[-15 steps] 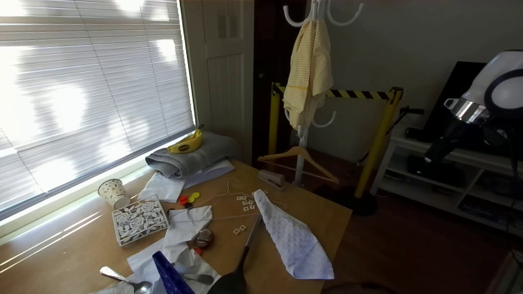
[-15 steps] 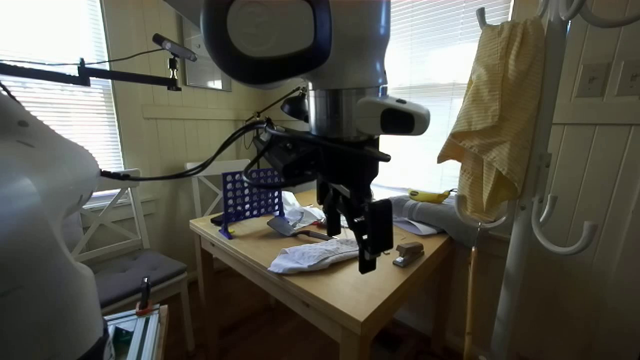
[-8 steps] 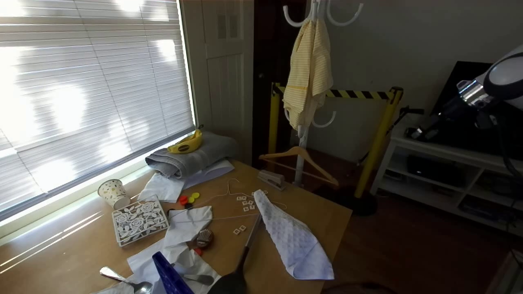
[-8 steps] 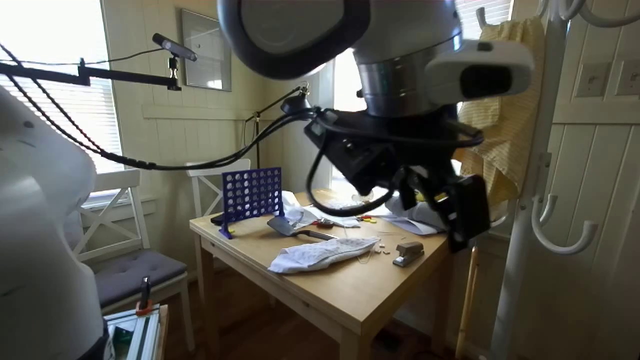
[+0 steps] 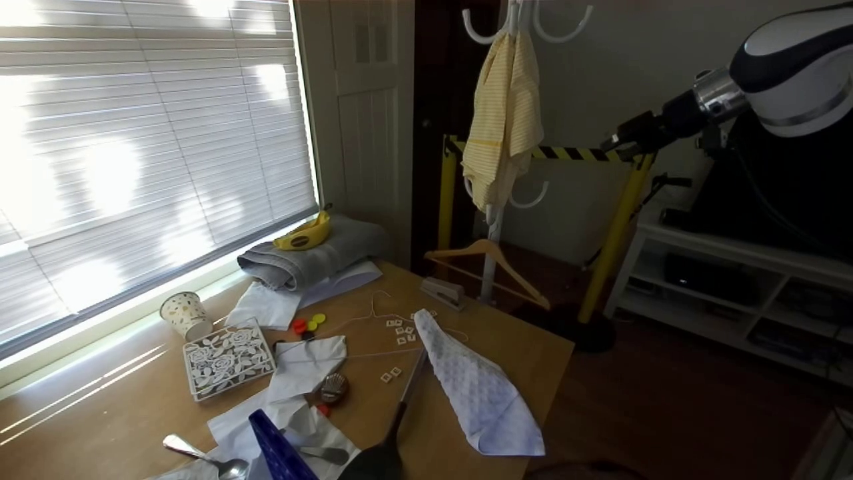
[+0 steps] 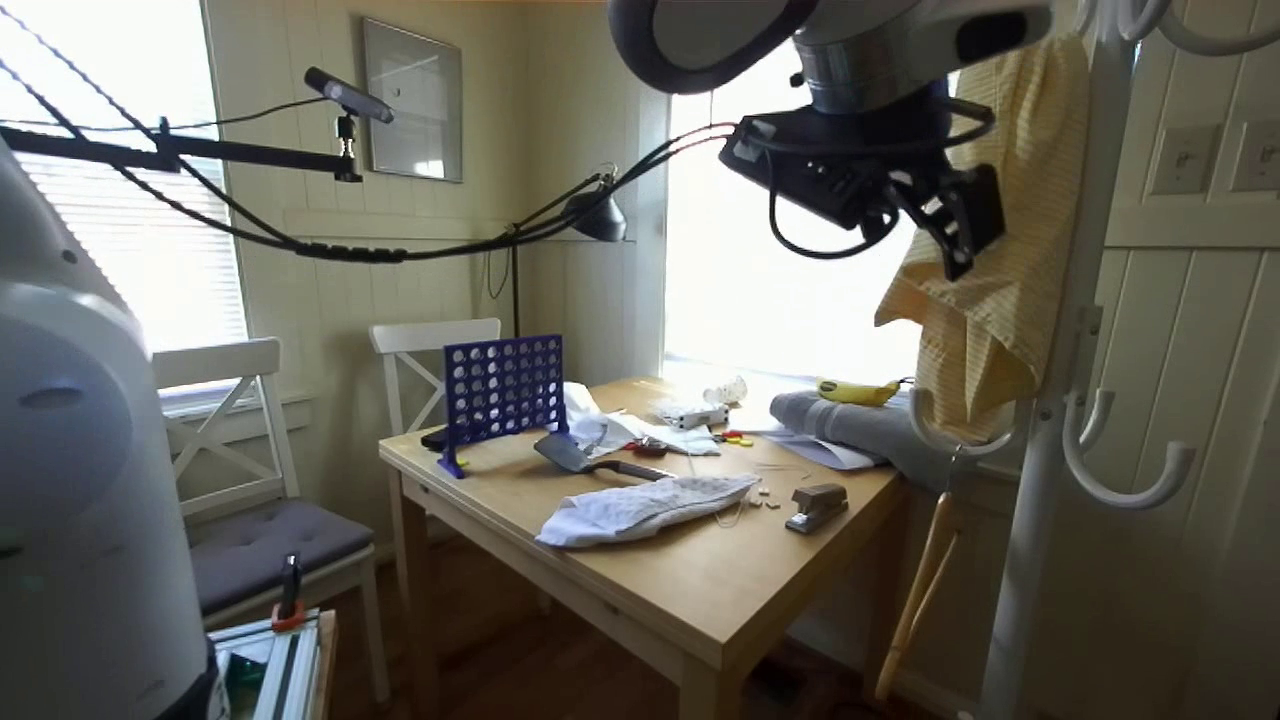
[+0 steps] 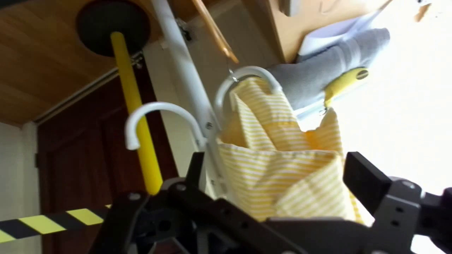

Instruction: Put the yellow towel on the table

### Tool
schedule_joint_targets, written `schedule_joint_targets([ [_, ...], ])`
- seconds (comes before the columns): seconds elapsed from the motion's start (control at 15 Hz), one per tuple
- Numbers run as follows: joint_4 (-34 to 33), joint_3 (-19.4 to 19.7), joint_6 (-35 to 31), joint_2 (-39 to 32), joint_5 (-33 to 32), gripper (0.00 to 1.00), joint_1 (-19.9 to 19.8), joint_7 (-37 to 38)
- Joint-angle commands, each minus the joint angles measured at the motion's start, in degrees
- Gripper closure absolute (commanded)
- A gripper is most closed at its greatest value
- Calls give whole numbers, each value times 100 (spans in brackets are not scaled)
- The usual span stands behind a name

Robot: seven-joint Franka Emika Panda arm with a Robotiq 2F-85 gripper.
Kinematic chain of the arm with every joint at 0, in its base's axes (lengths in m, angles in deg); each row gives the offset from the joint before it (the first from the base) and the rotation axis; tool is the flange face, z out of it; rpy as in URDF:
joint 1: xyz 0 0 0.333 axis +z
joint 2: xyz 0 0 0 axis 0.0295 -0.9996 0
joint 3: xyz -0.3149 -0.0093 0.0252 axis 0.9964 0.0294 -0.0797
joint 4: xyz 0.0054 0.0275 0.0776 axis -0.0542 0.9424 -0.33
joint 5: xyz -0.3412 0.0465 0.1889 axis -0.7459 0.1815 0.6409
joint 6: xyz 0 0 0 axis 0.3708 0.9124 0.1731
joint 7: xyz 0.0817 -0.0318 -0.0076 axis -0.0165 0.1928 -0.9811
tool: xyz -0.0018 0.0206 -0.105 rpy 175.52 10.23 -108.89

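The yellow towel (image 5: 503, 127), pale with fine stripes, hangs from a hook of the white coat rack. It also shows in an exterior view (image 6: 1020, 220), partly behind my gripper. My gripper (image 5: 614, 148) is level with the towel's middle, apart from it by a gap. In the wrist view my gripper (image 7: 273, 158) is open, its fingers (image 7: 367, 176) wide apart, with the towel (image 7: 261, 176) seen between and beyond them. Nothing is held. The brown wooden table (image 6: 690, 580) stands below the rack's side, cluttered with small items.
The rack's lower hooks (image 7: 162, 107) curl out beside the towel. A wooden hanger (image 5: 490, 250) hangs below it. A yellow barrier post (image 5: 613, 247) stands behind. On the table lie a patterned cloth (image 5: 476, 387), a stapler (image 6: 818, 505) and a grey folded cloth (image 6: 840, 420).
My gripper has risen and swung from low beside the TV shelf towards the hanging towel, now pointing at it. The wooden hanger has turned slightly. The towel has not moved.
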State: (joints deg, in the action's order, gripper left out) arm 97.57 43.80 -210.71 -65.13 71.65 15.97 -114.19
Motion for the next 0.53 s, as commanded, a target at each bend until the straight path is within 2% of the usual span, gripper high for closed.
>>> schedule_joint_targets([
  [0.0, -110, -41, -62, -46, 92, 0, 191, 0],
  [0.13, -221, -57, -91, -120, 158, 0, 328, 0],
  [0.47, -230, -1, -91, -137, 166, 0, 318, -8],
])
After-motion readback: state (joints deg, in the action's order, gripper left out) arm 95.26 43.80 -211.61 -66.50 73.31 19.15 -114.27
